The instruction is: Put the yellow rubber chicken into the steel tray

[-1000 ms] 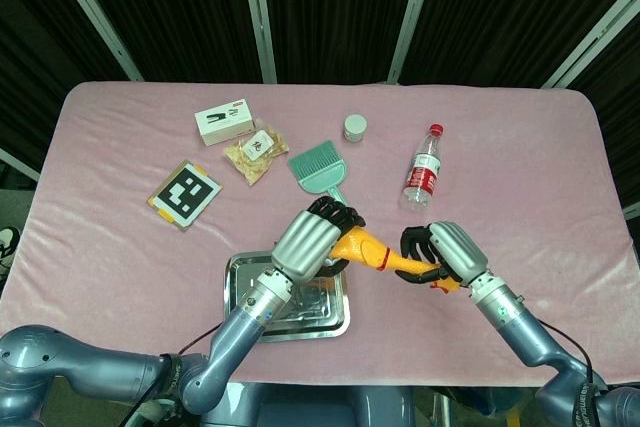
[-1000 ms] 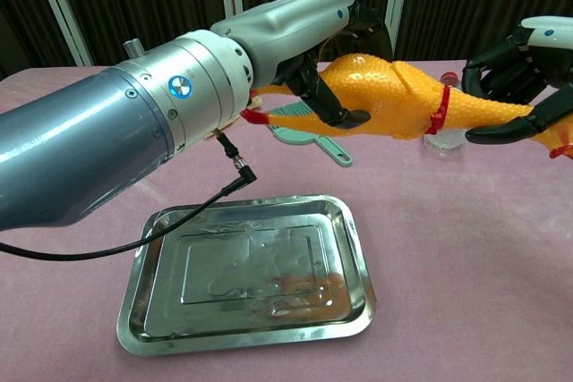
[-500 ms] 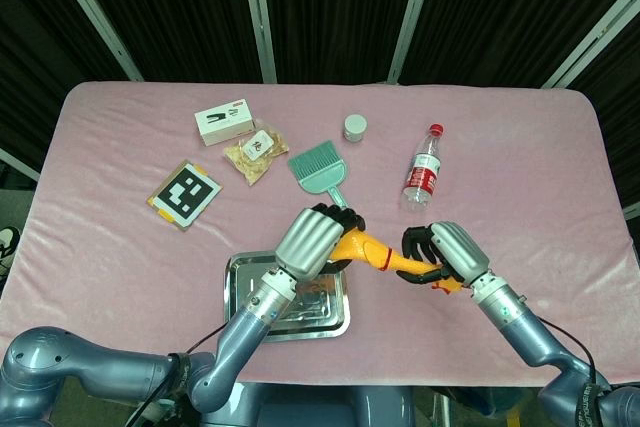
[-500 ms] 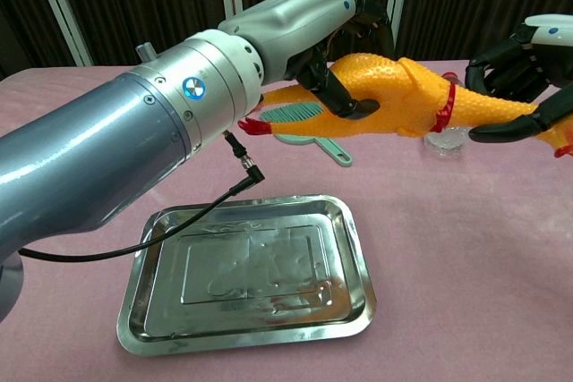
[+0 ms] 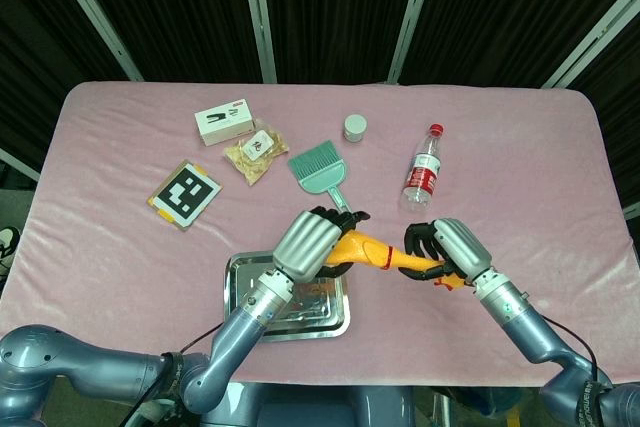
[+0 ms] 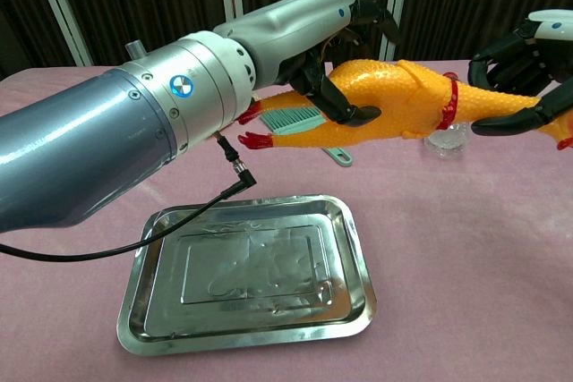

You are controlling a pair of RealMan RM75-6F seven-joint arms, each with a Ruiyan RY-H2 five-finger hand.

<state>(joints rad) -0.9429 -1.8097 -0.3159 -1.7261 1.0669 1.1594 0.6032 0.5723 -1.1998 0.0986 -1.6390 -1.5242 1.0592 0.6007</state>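
Parts of the yellow rubber chicken (image 6: 394, 100) are hidden. Dark fingers (image 6: 336, 105) of the left robot hand (image 5: 315, 239) wrap around its fat body, and the right robot hand (image 5: 447, 250) covers part of its neck end. In the chest view the right robot hand (image 6: 528, 69) is cut off by the edge, so only some of it shows.

Both robot hands hold the one chicken up in the air. The left one grips the body, with its fingers opened loosely around it. The right one curls firmly around the thin neck, past the red band.

The chicken hangs above the pink surface (image 5: 520, 147), over the far right corner of the steel tray (image 6: 246, 279). It does not touch the tray. Its red feet (image 6: 252, 139) dangle over the tray's far edge.

There is one tray, and nothing lies in it. Only shiny bumps and reflections show on its bottom.

Farther back on the surface are one green brush (image 5: 320, 172), one plastic bottle (image 5: 424, 169) lying down, one small white jar (image 5: 355, 127), one white box (image 5: 223, 121), one snack bag (image 5: 257, 152) and one black and white marker card (image 5: 185, 194). The words on the box and bag are too small to read.
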